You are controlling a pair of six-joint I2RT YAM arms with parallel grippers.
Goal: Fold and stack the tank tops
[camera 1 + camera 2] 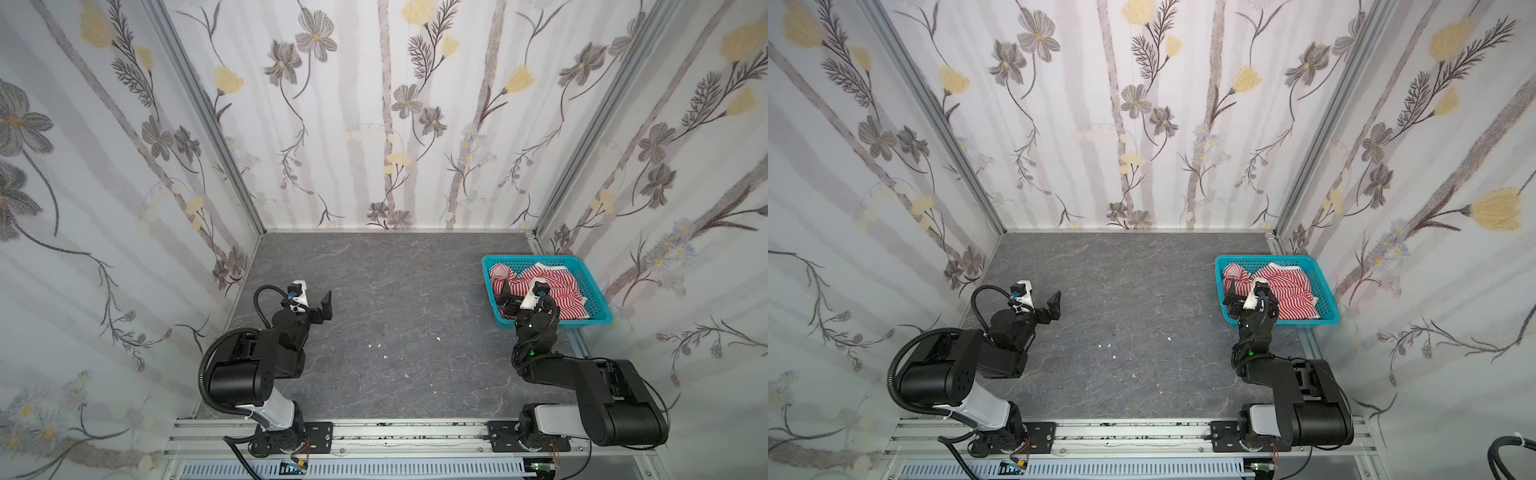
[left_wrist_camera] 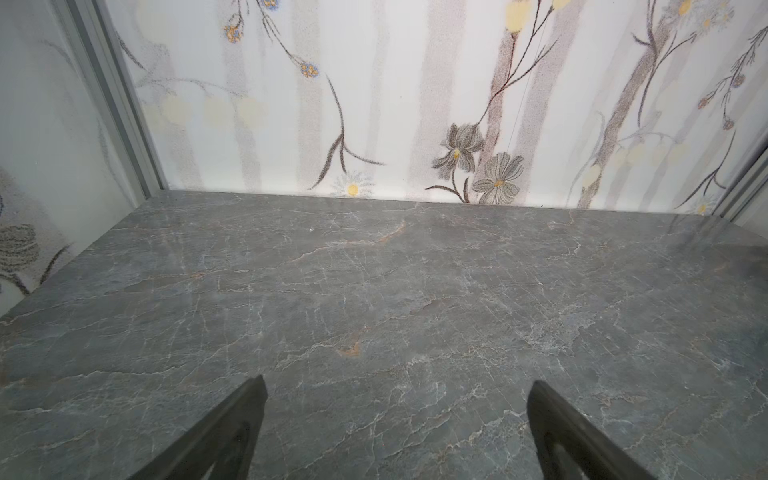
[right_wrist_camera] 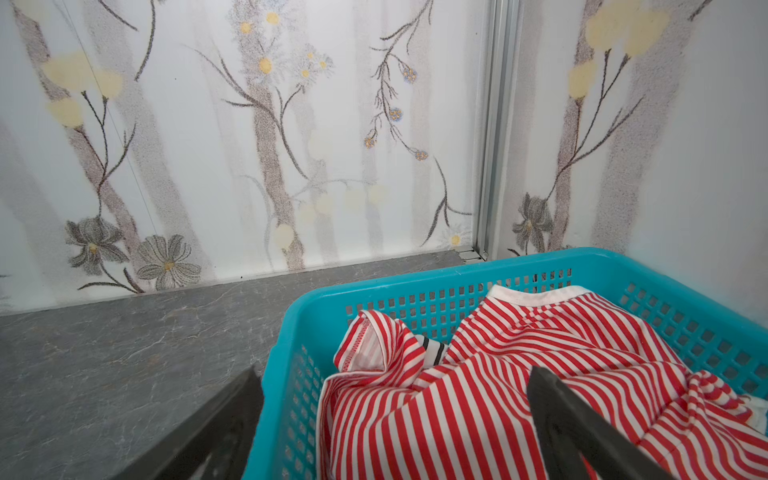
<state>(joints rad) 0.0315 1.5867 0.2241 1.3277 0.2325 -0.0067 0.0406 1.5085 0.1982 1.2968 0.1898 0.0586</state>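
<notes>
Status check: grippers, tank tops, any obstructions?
Both open: left gripper over the table, right gripper over turquoise basket corner. Red-striped tank top crumpled in basket, black-and-white tank top barely showing beneath. Basket wall sits between right jaws.

My right gripper (image 3: 395, 376) hovers, jaws spread wide, straddling one wall of a turquoise mesh basket (image 3: 457, 277). Inside lies a crumpled red-and-white striped tank top (image 3: 478, 415), a sliver of black-and-white striped fabric (image 3: 432, 352) peeking from its folds.

One basket (image 1: 592, 291); two tops, a red-striped top (image 1: 557, 276) and a barely showing black-striped top (image 3: 432, 352); two robot arms, left arm (image 1: 249, 365) and right arm (image 1: 602, 382).
</notes>
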